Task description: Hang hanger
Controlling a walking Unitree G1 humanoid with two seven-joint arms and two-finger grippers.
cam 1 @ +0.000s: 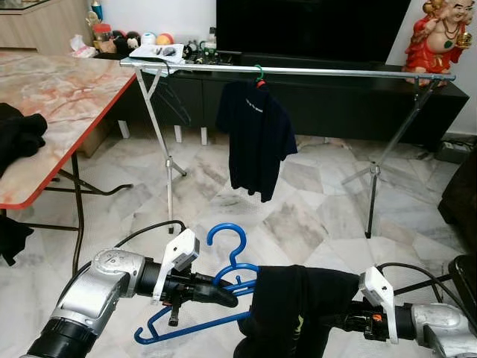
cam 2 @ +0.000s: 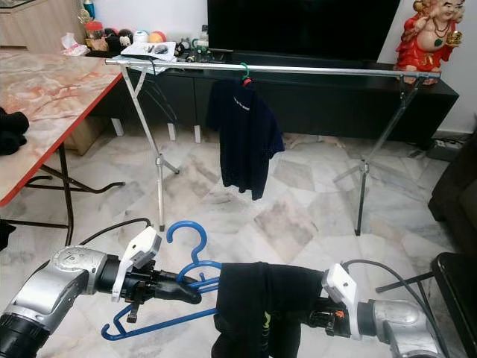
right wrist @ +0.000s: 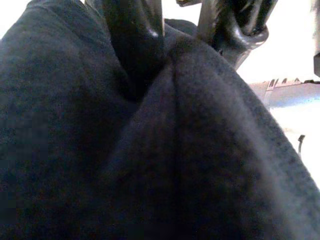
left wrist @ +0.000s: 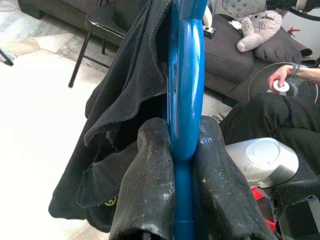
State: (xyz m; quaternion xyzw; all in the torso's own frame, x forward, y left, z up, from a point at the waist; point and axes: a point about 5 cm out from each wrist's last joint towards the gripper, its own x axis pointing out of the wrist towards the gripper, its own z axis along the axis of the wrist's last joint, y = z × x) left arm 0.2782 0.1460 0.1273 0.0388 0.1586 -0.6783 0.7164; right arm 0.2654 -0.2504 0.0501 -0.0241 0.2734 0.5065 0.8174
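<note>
My left gripper (cam 1: 222,294) is shut on a blue plastic hanger (cam 1: 228,240), low in front of me, with the hook pointing up. In the left wrist view its fingers (left wrist: 150,170) clamp the hanger's blue stem (left wrist: 186,90) from both sides. A black garment (cam 1: 298,306) hangs over the hanger's right side and covers my right gripper (right wrist: 182,47), whose fingers pinch a fold of the cloth. Ahead stands a metal clothes rail (cam 1: 320,71). A navy T-shirt (cam 1: 257,138) hangs from it on a green hanger.
A marble-topped table (cam 1: 67,97) with black clothes (cam 1: 19,134) stands at my left. Behind the rail are a dark TV console (cam 1: 335,97) and a red statue (cam 1: 440,33). A dark chair (cam 1: 466,280) is at my right. The left wrist view shows a sofa with a plush toy (left wrist: 255,30) and a seated person's hand (left wrist: 280,80).
</note>
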